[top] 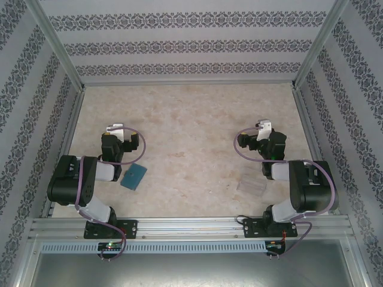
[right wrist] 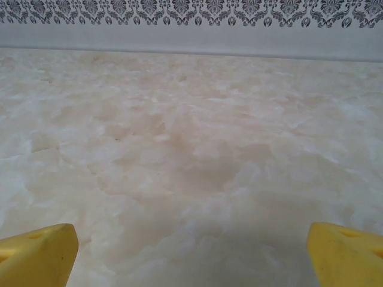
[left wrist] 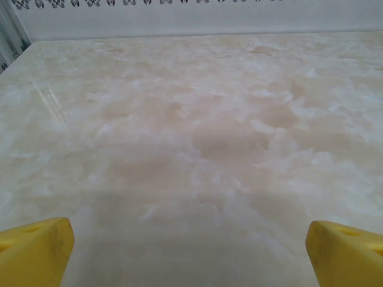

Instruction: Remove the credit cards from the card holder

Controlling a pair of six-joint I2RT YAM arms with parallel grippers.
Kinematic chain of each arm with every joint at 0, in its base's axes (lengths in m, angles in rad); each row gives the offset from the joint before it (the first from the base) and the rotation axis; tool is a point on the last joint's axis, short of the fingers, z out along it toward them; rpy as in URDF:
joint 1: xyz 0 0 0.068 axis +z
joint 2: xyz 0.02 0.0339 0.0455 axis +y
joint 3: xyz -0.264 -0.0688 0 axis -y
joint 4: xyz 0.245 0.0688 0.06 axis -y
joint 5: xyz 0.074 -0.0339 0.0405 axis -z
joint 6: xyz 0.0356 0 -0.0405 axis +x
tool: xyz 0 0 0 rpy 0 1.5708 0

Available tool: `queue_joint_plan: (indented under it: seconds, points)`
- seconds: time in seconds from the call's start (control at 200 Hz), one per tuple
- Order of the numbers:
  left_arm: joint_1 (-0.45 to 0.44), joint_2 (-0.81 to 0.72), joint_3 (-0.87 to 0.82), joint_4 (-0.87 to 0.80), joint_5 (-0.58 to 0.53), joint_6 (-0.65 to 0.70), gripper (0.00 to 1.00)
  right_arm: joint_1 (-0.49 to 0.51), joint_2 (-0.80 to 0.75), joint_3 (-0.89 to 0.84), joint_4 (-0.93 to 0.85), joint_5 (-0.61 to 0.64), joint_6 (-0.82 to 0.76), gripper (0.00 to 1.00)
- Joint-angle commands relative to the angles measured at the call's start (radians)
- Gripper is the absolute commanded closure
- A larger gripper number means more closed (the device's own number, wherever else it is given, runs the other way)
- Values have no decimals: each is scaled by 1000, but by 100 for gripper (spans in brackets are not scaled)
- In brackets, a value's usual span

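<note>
From above, a small teal-blue rectangular card holder [top: 133, 177] lies closed on the marbled beige surface [top: 191, 131], just beside the left arm near the front edge, within that arm's reach. A clear see-through plastic tray [top: 251, 184] rests close to the right arm, probably set there to receive what comes out. The credit cards are judged to be tucked inside the shut holder. The left hand [top: 115, 128] and right hand [top: 264, 126] point toward the far wall, apart from both items.

In the left wrist view, the left hand [left wrist: 190, 254] has its yellow fingers [left wrist: 36, 251] spread to the frame's corners, gripping nothing, with bare surface between them.

In the right wrist view, the right hand [right wrist: 191, 254] is equally wide and empty, poised rather than working. The task appears not yet begun.
</note>
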Motion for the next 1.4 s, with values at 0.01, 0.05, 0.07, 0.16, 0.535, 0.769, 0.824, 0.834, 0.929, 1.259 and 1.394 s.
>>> queue_joint_plan:
  seconds: [0.01,0.05,0.07,0.16,0.535,0.769,0.824,0.834,0.929,1.259,1.394]
  points:
    - [-3,-4,15,-16,10,11,0,-2,6,-3,38,-34,-15,2]
    - [-4,-4,15,-17,9,12,0,-2,6,-3,38,-34,-14,2]
    - [-4,-4,15,-17,9,12,0,-2,6,-3,38,-34,-15,2]
    - [-4,-4,15,-18,10,12,0,-2,6,-3,38,-33,-15,2]
    - [-3,-4,16,-18,12,12,0,-2,5,-6,42,-30,-14,2]
    - [-3,-4,16,-19,12,12,0,-3,5,-5,41,-25,-12,2]
    - [-3,-4,16,-18,12,12,0,-3,9,-2,40,19,5,2]
    - [-3,-4,16,-18,12,12,0,-3,10,-1,39,28,8,2]
    - [-3,-4,15,-17,10,12,0,-2,10,5,26,78,23,2]
    - [-4,-46,-20,18,-15,4,0,42,-61,71,-159,195,8,2]
    - [-6,-108,15,-100,-30,4,0,61,-126,140,-382,261,33,2]
